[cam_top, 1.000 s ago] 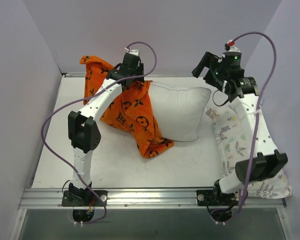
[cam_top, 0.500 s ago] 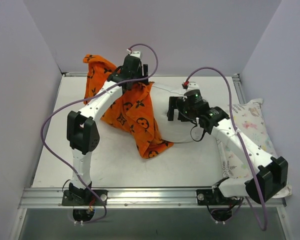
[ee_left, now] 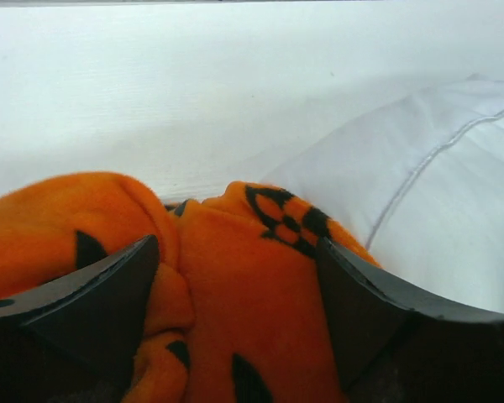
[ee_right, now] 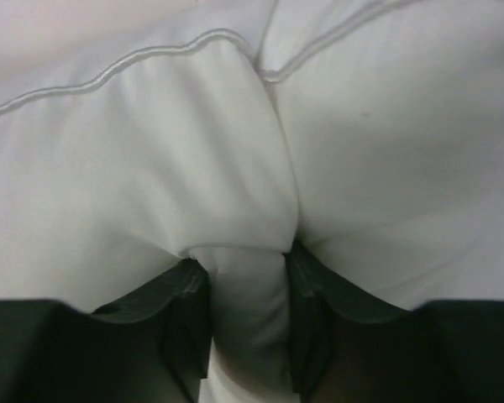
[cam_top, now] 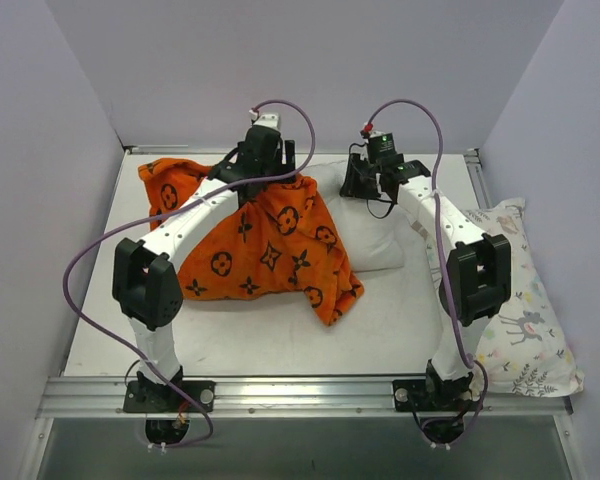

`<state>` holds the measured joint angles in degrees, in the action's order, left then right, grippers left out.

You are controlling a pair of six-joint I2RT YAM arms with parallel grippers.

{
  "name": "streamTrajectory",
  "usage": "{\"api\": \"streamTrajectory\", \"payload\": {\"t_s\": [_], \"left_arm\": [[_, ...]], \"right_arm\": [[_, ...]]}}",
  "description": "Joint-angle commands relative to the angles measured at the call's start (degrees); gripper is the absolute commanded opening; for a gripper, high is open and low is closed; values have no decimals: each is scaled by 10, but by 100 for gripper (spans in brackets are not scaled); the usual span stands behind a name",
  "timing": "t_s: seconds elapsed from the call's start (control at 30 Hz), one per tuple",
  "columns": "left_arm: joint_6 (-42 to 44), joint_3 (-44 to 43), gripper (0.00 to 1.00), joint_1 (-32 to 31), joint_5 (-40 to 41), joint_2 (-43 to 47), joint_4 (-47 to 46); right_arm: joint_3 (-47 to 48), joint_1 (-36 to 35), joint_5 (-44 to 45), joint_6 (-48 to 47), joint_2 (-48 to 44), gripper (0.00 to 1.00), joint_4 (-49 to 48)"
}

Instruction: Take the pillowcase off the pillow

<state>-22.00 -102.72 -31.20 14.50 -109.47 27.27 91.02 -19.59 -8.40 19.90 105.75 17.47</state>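
The orange pillowcase (cam_top: 265, 250) with black flower motifs lies spread over the table's left middle, its right part draped over the white pillow (cam_top: 380, 240). My left gripper (cam_top: 258, 178) stands at the pillowcase's far top edge. In the left wrist view its jaws are wide apart, this gripper (ee_left: 237, 252) is open, and bunched orange pillowcase (ee_left: 260, 311) fills the gap. The pillow (ee_left: 437, 193) shows to the right there. My right gripper (cam_top: 358, 188) is at the pillow's far edge. The right wrist view has this gripper (ee_right: 244, 269) shut on a pinched fold of the pillow (ee_right: 151, 151).
A second pillow (cam_top: 525, 300), white with pastel animal and plant print, lies along the table's right edge beside the right arm. Purple walls close in the back and both sides. A metal rail (cam_top: 300, 395) runs along the near edge.
My right arm swung in from the back right and closed on the pillow's far edge. My left jaws widened. The pillowcase spread wider over the table.
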Motion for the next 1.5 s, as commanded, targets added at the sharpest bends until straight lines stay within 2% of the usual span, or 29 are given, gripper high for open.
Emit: {"api": "streamTrajectory", "payload": {"t_s": [0.0, 0.07, 0.1, 0.17, 0.2, 0.23, 0.37, 0.5, 0.6, 0.67, 0.7, 0.77, 0.8, 0.83, 0.9, 1.1, 1.13, 1.17, 1.27, 1.3, 1.47], "left_arm": [[1, 23, 85, -35, 8, 76, 52], [10, 29, 87, -35, 26, 121, 11], [14, 40, 88, -35, 41, 138, -3], [13, 60, 90, -36, 47, 188, -35], [6, 90, 94, -40, 52, 206, -46], [1, 108, 97, -44, 61, 224, -51], [-29, 203, 97, -69, 137, 321, -45], [-118, 313, 97, -87, 198, 384, 2], [-142, 416, 97, -89, 186, 414, -33], [-131, 463, 97, -88, 162, 414, -91], [-127, 469, 98, -89, 159, 408, -100], [-125, 470, 97, -85, 170, 382, -114], [-121, 470, 97, -84, 174, 374, -119], [-121, 471, 97, -81, 173, 366, -131], [-121, 483, 97, -74, 167, 354, -150], [-130, 533, 95, -53, 139, 370, -227], [-132, 538, 91, -50, 137, 370, -229], [-134, 542, 80, -48, 135, 371, -231], [-139, 551, 58, -35, 126, 365, -241], [-142, 553, 47, -31, 114, 364, -245], [-143, 553, 16, -3, 93, 358, -245]], "right_arm": [[-14, -4, -14, 28, 39, 28, 91], [-19, -4, -7, 26, 35, 11, 94], [-24, -4, -1, 26, 31, 6, 96], [-31, -4, 7, 25, 26, 5, 98], [-36, -3, 10, 28, 20, 0, 99], [-43, -3, 15, 32, 17, 0, 99], [-55, 10, 17, 56, 11, 0, 99], [-66, 13, 0, 73, 2, 0, 89], [-79, 12, -6, 81, -13, 0, 80], [-82, 11, -9, 82, -21, 9, 76], [-81, 11, -7, 82, -30, 29, 77], [-83, 4, -6, 78, -46, 53, 73], [-80, 1, -2, 67, -62, 70, 74], [-80, -9, 1, 60, -73, 76, 73], [-80, -20, 25, 41, -112, 87, 74], [-86, -78, 100, 12, -221, 98, 98], [-92, -88, 107, 11, -233, 99, 101], [-111, -110, 106, 13, -246, 99, 101], [-154, -152, 129, 14, -275, 100, 98], [-164, -176, 144, 15, -275, 100, 96], [-212, -191, 168, 29, -245, 100, 54]]}}
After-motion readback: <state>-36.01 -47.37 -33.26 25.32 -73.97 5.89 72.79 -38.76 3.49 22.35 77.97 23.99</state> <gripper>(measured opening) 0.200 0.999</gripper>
